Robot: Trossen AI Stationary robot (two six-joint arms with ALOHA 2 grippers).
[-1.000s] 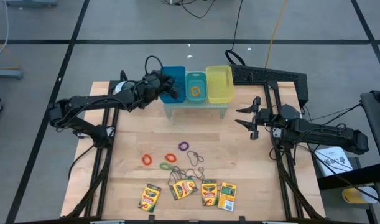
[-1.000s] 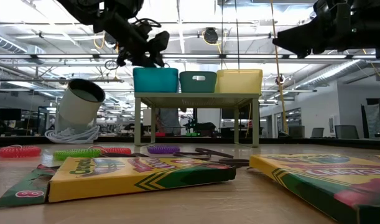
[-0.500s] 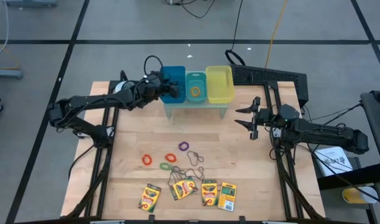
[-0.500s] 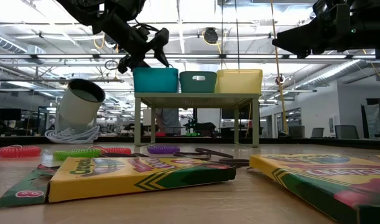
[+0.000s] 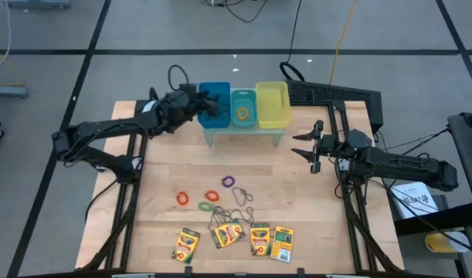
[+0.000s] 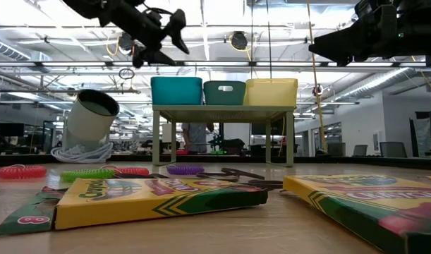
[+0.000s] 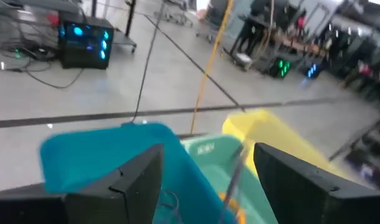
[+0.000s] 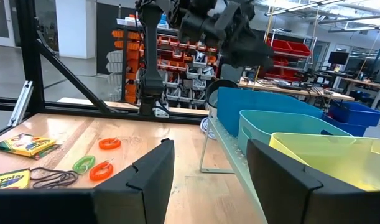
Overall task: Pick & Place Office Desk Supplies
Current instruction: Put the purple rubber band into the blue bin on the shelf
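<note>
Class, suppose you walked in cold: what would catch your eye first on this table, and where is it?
Three bright bins, the blue bin, teal bin and yellow bin, stand in a row on a small stand at the table's far edge. The left hand hovers open over the blue one. Four crayon boxes line the near edge, with coloured ring bands scattered just behind them.

Crayon boxes point(image 5: 234, 239) before ring bands point(image 5: 208, 193)
</note>
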